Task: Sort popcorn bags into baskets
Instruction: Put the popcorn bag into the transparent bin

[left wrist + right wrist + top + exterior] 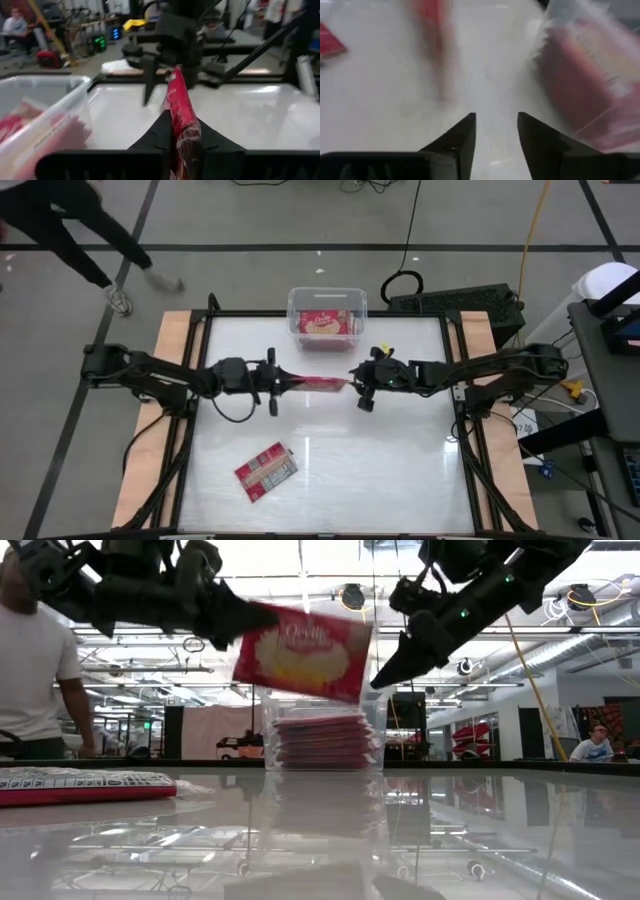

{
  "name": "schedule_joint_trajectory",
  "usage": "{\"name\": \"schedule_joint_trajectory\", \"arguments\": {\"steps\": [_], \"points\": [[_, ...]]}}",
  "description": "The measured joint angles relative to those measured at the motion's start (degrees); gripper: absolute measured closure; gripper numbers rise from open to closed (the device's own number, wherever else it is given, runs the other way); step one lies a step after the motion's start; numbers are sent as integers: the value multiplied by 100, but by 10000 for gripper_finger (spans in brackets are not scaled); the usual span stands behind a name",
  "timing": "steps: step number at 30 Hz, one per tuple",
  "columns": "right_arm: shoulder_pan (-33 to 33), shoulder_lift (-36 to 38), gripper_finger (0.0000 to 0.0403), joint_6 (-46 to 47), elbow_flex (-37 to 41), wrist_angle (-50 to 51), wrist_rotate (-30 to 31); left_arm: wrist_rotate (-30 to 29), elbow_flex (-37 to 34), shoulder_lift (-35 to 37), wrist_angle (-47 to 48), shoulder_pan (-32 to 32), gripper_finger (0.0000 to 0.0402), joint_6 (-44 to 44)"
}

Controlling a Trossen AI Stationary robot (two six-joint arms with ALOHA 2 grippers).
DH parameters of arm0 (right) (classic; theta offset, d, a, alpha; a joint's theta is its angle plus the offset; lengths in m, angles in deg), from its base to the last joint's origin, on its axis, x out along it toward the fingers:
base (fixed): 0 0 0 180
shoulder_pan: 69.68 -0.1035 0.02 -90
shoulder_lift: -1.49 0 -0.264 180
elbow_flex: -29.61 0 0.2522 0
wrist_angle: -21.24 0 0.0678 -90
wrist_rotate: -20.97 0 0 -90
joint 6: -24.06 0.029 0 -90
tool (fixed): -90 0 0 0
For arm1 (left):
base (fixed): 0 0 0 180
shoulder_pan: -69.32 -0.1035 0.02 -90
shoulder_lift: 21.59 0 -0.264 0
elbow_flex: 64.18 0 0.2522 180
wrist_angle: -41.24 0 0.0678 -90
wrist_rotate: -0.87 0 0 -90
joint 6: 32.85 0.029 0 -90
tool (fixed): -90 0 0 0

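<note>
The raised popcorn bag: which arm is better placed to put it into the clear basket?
Left. The left gripper already grips the raised bag, close to the basket; the right gripper is open and empty.

You are looking across a glossy white tabletop (pixel 330 470) that is mirroring the ceiling lights (pixel 300 565). Pale wooden boards (pixel 170 380) are flanking it inside a black frame. Around it, grey floor (pixel 250 220) is carrying dark taped lines, and black cables (pixel 410 240) are trailing toward a dark case (pixel 470 305) beside a yellow cord (pixel 535 230). A person in dark trousers (pixel 70 235) is walking past the far corner. Beyond the table, a person in a white shirt (pixel 35 660) is standing, and another person (pixel 597 743) is sitting under exposed pipes and ducts.
</note>
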Motion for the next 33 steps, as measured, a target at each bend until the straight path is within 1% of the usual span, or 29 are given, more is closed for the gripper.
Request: {"name": "schedule_joint_trajectory", "arguments": {"steps": [3,7,9,11,13,16,17,20,22,25,30,33], "points": [[52,152,250,-284,16,-14,60,377,0,384,104,-189,385,51],[141,310,239,-352,221,-108,47,516,0,904,197,-545,385,287],[153,424,238,-169,352,-166,35,597,0,1118,203,-767,385,321],[127,541,239,119,533,-180,-23,849,14,1320,222,-1013,384,321],[65,588,241,436,746,-241,-276,1161,154,1438,320,-1227,383,273],[-93,604,244,853,1150,-808,-672,1499,450,1446,590,-1526,384,416],[-169,604,244,933,1298,-1103,-764,1522,580,1413,770,-1661,384,495],[-403,601,244,1020,1735,-2028,-751,1698,1112,1156,1366,-2105,384,645],[-526,599,245,1020,1988,-2702,-748,2059,1442,925,1591,-2420,383,713],[-642,601,245,1018,2262,-3504,-740,2552,1904,481,1560,-2826,381,614],[-757,599,245,1018,2430,-3750,-713,3203,2569,-280,1562,-3374,379,286],[-803,599,245,1017,2455,-3675,-581,3295,2825,-751,1565,-3553,378,68]]}}
